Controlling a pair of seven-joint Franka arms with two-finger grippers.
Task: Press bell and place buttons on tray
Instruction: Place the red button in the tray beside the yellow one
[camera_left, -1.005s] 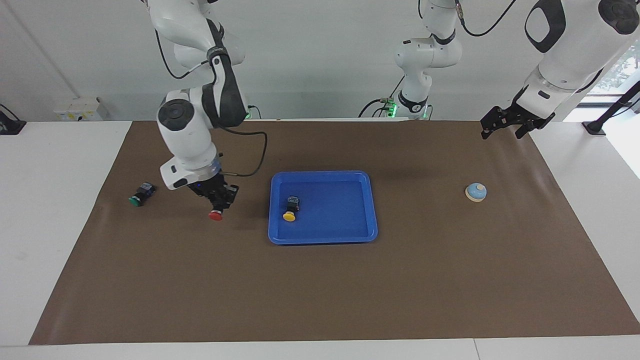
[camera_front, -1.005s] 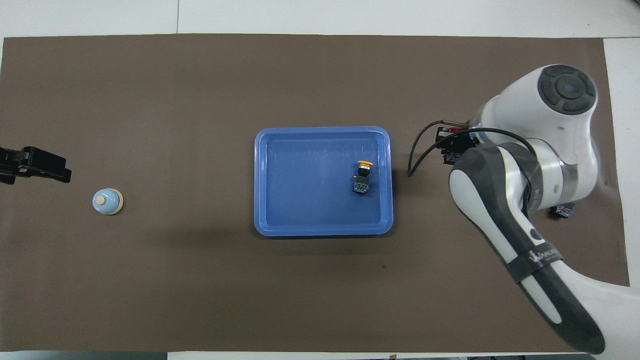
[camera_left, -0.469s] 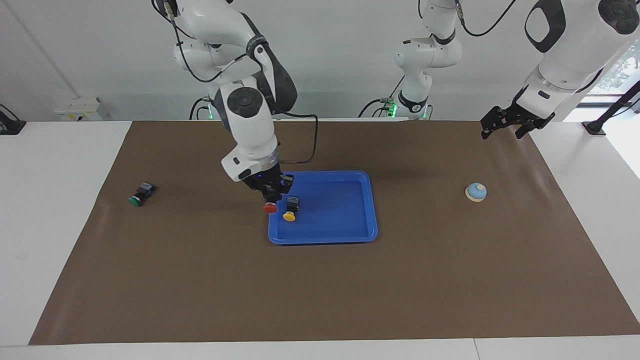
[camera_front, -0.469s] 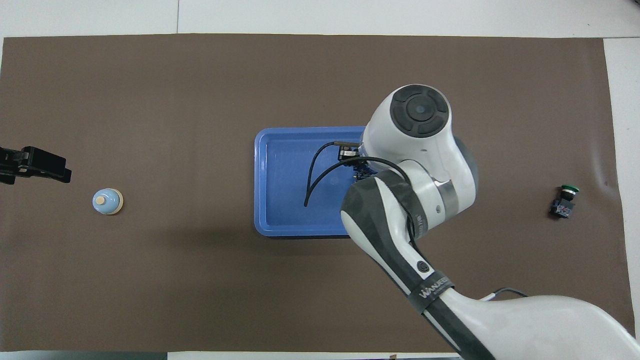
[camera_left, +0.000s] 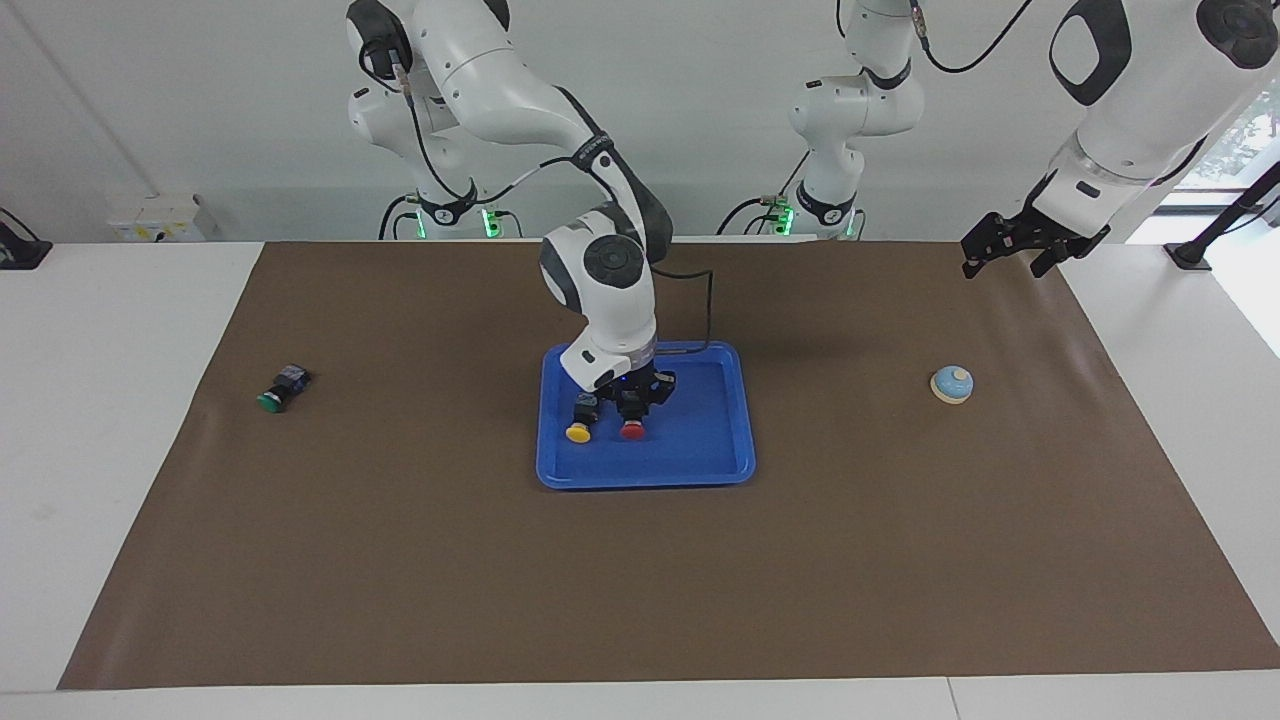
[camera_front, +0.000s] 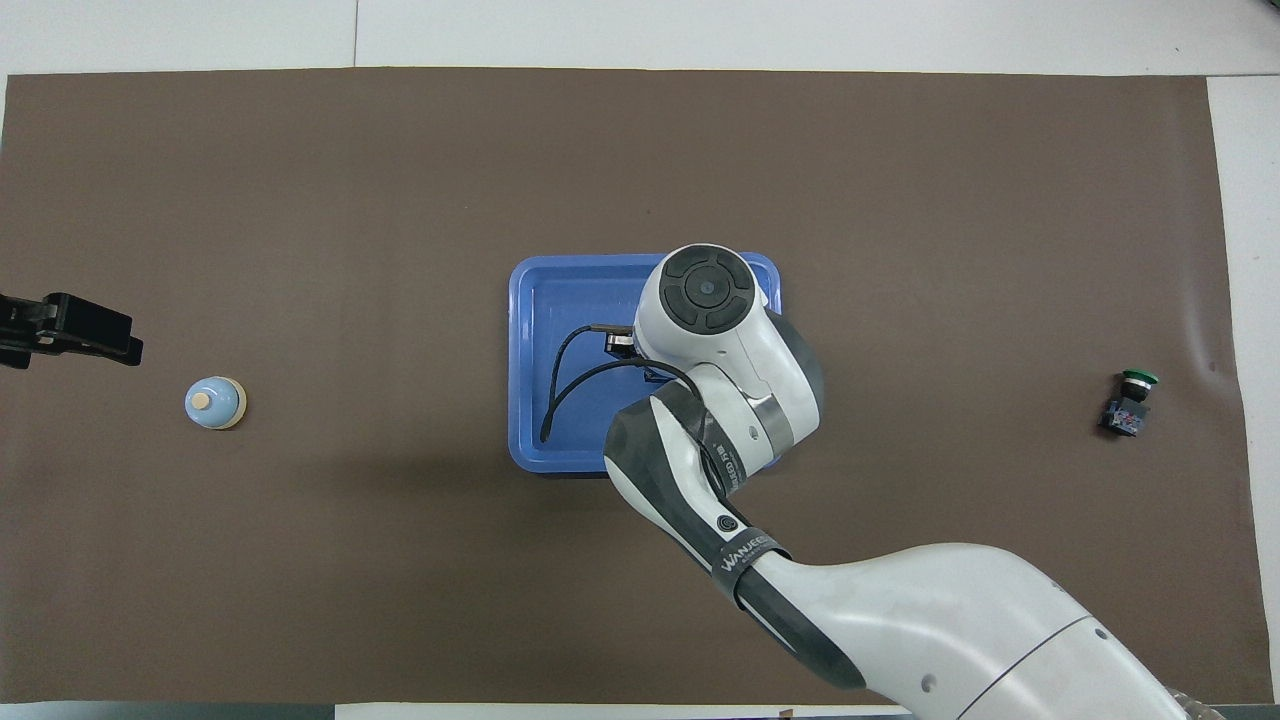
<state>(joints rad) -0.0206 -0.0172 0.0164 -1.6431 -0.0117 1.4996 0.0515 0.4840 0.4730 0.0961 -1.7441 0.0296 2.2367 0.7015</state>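
So there's a big brown mat (camera_left: 640, 560) covering most of the white table (camera_left: 100, 400), and the right arm (camera_left: 520, 90) is stretched out over the middle of it. Next biggest thing is the blue tray (camera_left: 700, 475), sitting about dead centre on the mat.

The right gripper (camera_left: 632, 418) is down low over the tray, jaws pinching the red button (camera_left: 632, 431) by its black body, red cap pointing away from the robots. Can't tell if the button is resting on the tray floor or hanging just above it. From overhead the arm's wrist hides all of that.

The left gripper (camera_left: 1005, 245) is parked in the air over the mat's edge at the left arm's end, about midway along it, just waiting with its fingers spread wide.

The bell (camera_left: 952, 384) sits on the mat toward the left arm's end, well apart from the tray. The yellow button (camera_left: 580, 423) lies in the tray just beside the red one, on the side toward the right arm's end. The green button (camera_left: 280, 390) lies on its side on the mat out toward the right arm's end, well apart from the tray.
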